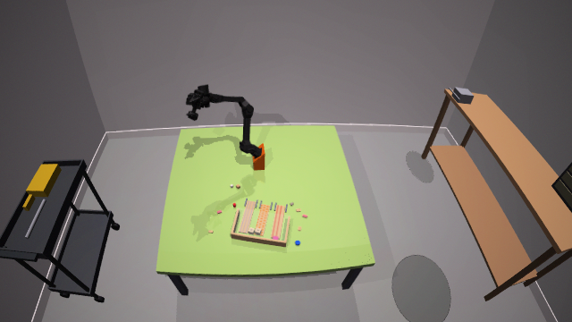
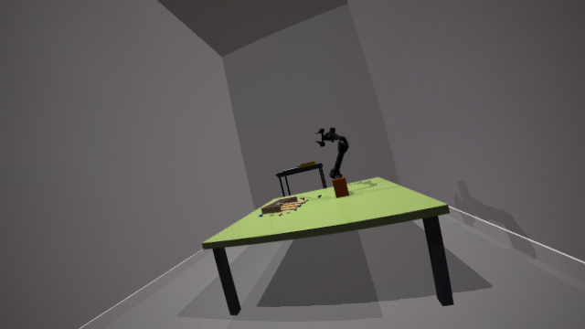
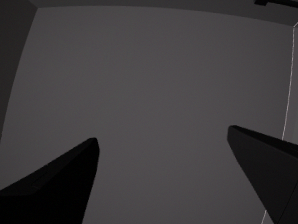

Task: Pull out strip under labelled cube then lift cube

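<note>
My gripper is open and empty, raised high over the table's back left, well away from the strips. In the top view, a pale pink strip, an orange patterned strip and a red-orange striped strip lie side by side in a low wooden frame. Two small pale cubes sit close together near the front ends of the left and middle strips. A label and which strip bears which cube cannot be made out. A pink piece is at the right strip's front end.
Thin grey posts stand by the strips' back ends. Small loose pieces lie around the frame, among them a red one and a blue one. The orange arm base stands behind on the green table.
</note>
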Controlling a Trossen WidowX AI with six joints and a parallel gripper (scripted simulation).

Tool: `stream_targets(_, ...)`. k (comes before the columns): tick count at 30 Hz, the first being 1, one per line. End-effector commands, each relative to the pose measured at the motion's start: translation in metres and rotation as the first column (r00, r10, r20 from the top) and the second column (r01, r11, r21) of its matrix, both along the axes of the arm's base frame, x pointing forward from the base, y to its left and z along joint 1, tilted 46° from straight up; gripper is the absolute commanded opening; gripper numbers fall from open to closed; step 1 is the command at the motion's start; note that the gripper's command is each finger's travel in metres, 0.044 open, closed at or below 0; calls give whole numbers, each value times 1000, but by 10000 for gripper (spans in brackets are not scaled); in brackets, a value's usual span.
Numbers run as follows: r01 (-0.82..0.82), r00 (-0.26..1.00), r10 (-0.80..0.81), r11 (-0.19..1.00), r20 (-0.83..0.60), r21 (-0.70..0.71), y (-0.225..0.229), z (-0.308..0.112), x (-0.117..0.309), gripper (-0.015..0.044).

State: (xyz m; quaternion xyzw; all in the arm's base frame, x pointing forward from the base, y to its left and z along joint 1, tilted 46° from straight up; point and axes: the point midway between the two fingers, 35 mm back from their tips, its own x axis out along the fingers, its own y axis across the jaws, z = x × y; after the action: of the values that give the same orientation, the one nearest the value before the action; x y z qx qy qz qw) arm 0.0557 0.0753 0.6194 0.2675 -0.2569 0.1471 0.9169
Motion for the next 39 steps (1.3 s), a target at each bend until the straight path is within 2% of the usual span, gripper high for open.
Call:
stream_targets(1,1,1000,-1,1000,-1,3,-2,0,2,400)
stream_targets(6,38,998,-35,997,-50,62,-55,-12,56,400)
stream_targets(11,65,990,-53,994,-129,90,-84,-37,111,400)
stream_targets(16,48,967,-21,994,-254,101,-88,-81,178,400)
stream_targets(21,57,942,-28,995,-334,77,-83,-115,216,400)
stream_targets(25,99,893,-94,995,-441,-13,-69,-169,261,400)
stream_targets(31,113,806,-200,976,-557,-188,-37,-248,300,400)
stream_targets(39,28,673,-406,849,-618,-528,20,-370,311,400)
